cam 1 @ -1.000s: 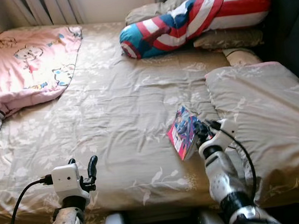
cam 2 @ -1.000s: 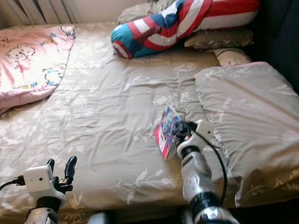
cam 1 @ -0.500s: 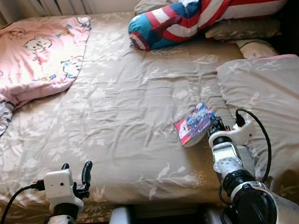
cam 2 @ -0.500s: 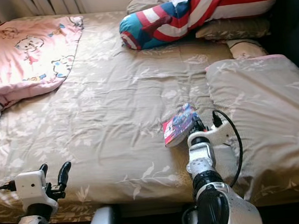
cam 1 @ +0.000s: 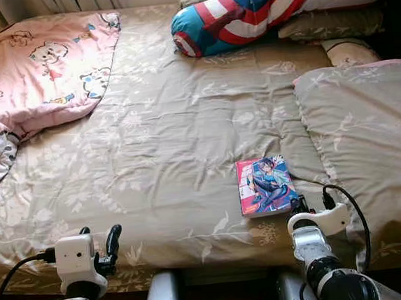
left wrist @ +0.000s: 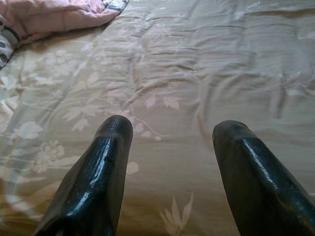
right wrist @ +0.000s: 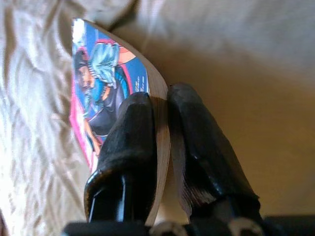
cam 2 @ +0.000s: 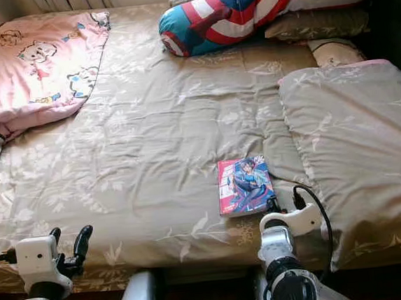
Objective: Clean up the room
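Here, the right tool pinches the right edge, by the near corner, of a thick, glossy-covered comic book lying on the beige floral bed: seemingly light and floppy, likely slippery, best gripped near the spine. The left tool hovers agape.

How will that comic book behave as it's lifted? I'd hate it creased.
The comic book is thick but has a soft cover, so it will likely sag away from the right gripper, which pinches one edge. It looks light, and the glossy cover may slip between the fingers.
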You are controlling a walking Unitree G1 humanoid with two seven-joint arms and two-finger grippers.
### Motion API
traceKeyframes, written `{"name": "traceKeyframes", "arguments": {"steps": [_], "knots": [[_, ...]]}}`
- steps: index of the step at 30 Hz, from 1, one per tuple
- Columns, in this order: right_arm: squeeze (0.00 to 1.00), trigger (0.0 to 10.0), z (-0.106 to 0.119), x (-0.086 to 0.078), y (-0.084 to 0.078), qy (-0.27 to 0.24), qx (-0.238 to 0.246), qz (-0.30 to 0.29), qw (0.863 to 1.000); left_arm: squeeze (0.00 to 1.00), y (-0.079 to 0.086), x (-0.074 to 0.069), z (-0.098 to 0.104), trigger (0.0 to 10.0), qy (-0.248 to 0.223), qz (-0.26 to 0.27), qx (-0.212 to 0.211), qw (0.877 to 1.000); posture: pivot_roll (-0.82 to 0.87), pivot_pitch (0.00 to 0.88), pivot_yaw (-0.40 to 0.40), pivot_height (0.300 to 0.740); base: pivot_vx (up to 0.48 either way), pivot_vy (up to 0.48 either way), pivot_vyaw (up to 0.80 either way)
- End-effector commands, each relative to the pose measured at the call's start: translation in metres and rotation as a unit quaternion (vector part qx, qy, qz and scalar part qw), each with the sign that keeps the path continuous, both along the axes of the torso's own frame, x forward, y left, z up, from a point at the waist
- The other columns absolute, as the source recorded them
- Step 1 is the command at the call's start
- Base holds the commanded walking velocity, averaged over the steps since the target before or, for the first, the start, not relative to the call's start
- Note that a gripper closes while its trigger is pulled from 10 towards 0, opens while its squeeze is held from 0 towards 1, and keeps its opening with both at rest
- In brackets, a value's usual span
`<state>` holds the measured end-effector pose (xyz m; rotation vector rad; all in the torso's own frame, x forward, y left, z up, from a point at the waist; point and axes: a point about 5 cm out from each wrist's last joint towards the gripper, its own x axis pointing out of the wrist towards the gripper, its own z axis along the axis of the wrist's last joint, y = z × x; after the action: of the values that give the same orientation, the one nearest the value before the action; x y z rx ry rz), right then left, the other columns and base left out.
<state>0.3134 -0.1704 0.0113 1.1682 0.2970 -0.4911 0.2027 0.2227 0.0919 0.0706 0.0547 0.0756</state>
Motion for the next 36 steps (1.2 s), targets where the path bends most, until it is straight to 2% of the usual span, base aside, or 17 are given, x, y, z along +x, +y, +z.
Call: {"name": "traceKeyframes", "arguments": {"steps": [1,15,24,25,27,31,32,33,36], "knots": [[0.0,10.0,-0.009,-0.007,0.003,0.026,-0.004,0.011,1.0,0.0,0.004,-0.004,0.002,10.0,0.004,0.002,0.004,1.0,0.28,0.22,0.028,0.608,0.0,0.0,0.0],[0.0,10.0,-0.026,-0.025,-0.006,0.088,-0.02,0.001,0.996,0.0,0.008,-0.015,0.004,10.0,0.022,0.004,0.017,1.0,0.31,0.243,0.043,0.608,0.0,0.0,0.0],[0.0,10.0,-0.029,-0.029,-0.006,0.097,-0.019,0.001,0.995,0.0,0.011,-0.016,0.005,10.0,0.026,0.008,0.023,0.999,0.33,0.277,0.049,0.608,0.0,0.0,0.0],[0.9,10.0,-0.03,-0.029,-0.005,0.099,-0.016,0.0,0.995,0.0,0.012,-0.017,0.006,10.0,0.028,0.011,0.026,0.999,0.33,0.277,0.049,0.608,0.0,0.0,0.0],[0.92,10.0,-0.03,-0.03,-0.005,0.099,-0.015,0.0,0.995,0.0,0.013,-0.017,0.006,10.0,0.029,0.012,0.027,0.999,0.33,0.277,0.049,0.608,0.0,0.0,0.0],[0.87,10.0,-0.031,-0.03,-0.002,0.1,-0.01,0.003,0.995,0.0,0.015,-0.018,0.007,10.0,0.03,0.014,0.032,0.999,0.33,0.286,0.05,0.608,0.0,0.0,0.0],[0.73,10.0,-0.031,-0.03,-0.002,0.1,-0.01,0.004,0.995,0.0,0.015,-0.018,0.007,10.0,0.029,0.014,0.032,0.999,0.33,0.286,0.05,0.608,0.0,0.0,0.0],[0.0,10.0,-0.031,-0.03,-0.002,0.101,-0.012,0.004,0.995,0.0,0.014,-0.017,0.007,10.0,0.029,0.013,0.031,0.999,0.33,0.272,0.046,0.608,0.0,0.0,0.0],[0.0,10.0,-0.031,-0.03,-0.002,0.103,-0.016,0.004,0.995,0.0,0.013,-0.016,0.007,10.0,0.029,0.012,0.03,0.999,0.32,0.265,0.042,0.608,0.0,0.0,0.0]]}}
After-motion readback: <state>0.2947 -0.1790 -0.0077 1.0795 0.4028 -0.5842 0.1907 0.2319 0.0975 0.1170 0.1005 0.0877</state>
